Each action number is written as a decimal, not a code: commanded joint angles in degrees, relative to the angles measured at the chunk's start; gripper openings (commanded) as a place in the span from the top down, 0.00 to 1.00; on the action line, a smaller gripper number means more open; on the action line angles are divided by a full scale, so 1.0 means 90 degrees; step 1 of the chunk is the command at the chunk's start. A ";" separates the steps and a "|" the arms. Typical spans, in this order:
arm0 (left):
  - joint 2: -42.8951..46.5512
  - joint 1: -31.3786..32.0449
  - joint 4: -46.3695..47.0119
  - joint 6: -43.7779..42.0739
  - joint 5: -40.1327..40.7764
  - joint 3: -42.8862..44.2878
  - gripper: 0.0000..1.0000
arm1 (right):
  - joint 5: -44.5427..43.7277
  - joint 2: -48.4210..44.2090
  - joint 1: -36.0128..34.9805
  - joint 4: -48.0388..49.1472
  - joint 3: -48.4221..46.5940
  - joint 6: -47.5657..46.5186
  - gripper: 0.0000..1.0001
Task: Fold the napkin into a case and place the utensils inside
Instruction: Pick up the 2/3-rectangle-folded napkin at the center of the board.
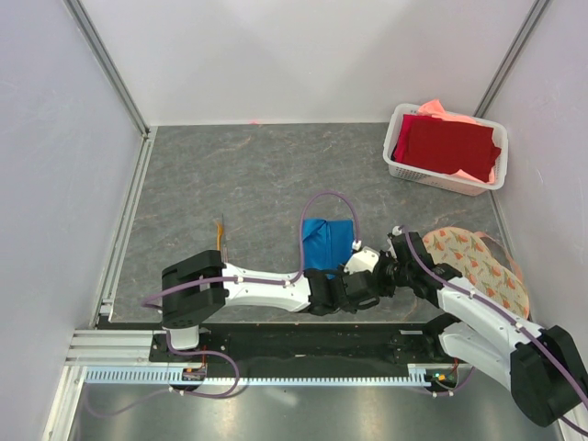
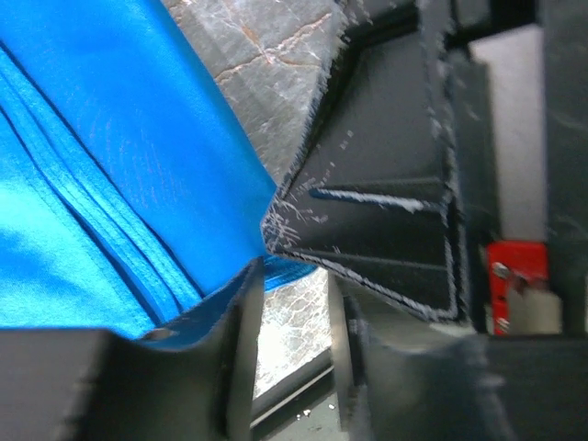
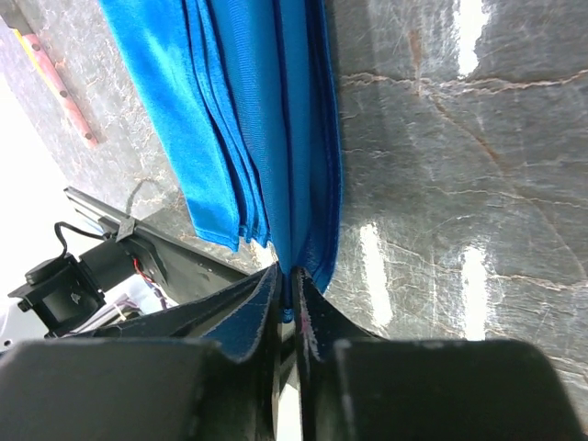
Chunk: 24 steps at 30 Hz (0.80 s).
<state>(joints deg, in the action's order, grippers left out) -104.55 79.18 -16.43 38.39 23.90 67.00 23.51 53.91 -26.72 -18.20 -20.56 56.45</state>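
Note:
The bright blue napkin (image 1: pixel 328 241) lies folded in a layered strip near the table's front middle, with its stacked edges plain in the right wrist view (image 3: pixel 239 119). My right gripper (image 3: pixel 292 276) is shut on the napkin's near edge, and blue cloth shows between its pads. My left gripper (image 2: pixel 296 280) stands open beside that same corner. Bare table shows through its gap, and one finger (image 2: pixel 234 312) rests against the napkin (image 2: pixel 110 165). From above, the left gripper (image 1: pixel 366 276) and the right gripper (image 1: pixel 378 265) meet at the napkin's near right corner. The thin orange utensils (image 1: pixel 220 232) lie apart to the left.
A white basket (image 1: pixel 395 165) at the back right holds a dark red cloth (image 1: pixel 446 142) and a salmon-pink cloth (image 1: pixel 436 108). A round floral mat (image 1: pixel 478 262) lies under the right arm. The table's front rail (image 1: pixel 276 326) runs just in front of both grippers.

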 commanded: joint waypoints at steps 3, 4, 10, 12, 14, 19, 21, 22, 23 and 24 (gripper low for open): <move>0.0093 -0.0115 0.0058 0.0002 0.0303 0.0095 0.83 | -0.0063 -0.0053 0.0000 -0.0039 -0.0284 -0.0099 0.75; 0.0123 -0.0135 0.0009 0.0060 0.0303 0.0065 0.84 | -0.0073 0.0015 0.0010 -0.0048 -0.0333 -0.0255 0.69; 0.0542 -0.0204 -0.0167 0.0119 0.0235 -0.0111 0.98 | -0.0541 0.0570 0.0039 -0.0214 -0.0811 -0.1017 0.41; 0.0601 -0.0204 -0.0177 0.0119 0.0187 -0.0179 0.98 | -0.0648 0.0825 0.0126 -0.0224 -0.0977 -0.1349 0.36; 0.0650 -0.0204 -0.0177 0.0148 0.0138 -0.0218 0.98 | -0.0639 0.1206 0.0185 -0.0215 -0.1123 -0.1660 0.33; 0.0747 -0.0204 -0.0177 0.0216 0.0040 -0.0316 0.98 | -0.0669 0.1986 0.0371 -0.0137 -0.1690 -0.2130 0.33; 0.0894 -0.0194 -0.0167 0.0246 0.0059 -0.0364 0.98 | -0.0669 0.2144 0.0459 -0.0088 -0.1865 -0.2306 0.35; 0.0933 -0.0194 -0.0167 0.0246 0.0069 -0.0413 0.98 | -0.0659 0.2270 0.0498 -0.0020 -0.1905 -0.2346 0.37; 0.0991 -0.0204 -0.0177 0.0246 0.0069 -0.0423 0.98 | -0.0630 0.2330 0.0527 0.0048 -0.1944 -0.2385 0.37; 0.1011 -0.0194 -0.0167 0.0236 0.0059 -0.0423 0.98 | -0.0571 0.2379 0.0585 0.0136 -0.1964 -0.2453 0.39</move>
<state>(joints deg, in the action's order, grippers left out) -99.07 77.28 -18.11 38.74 23.62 63.75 18.35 73.71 -22.81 -19.88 -35.18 38.70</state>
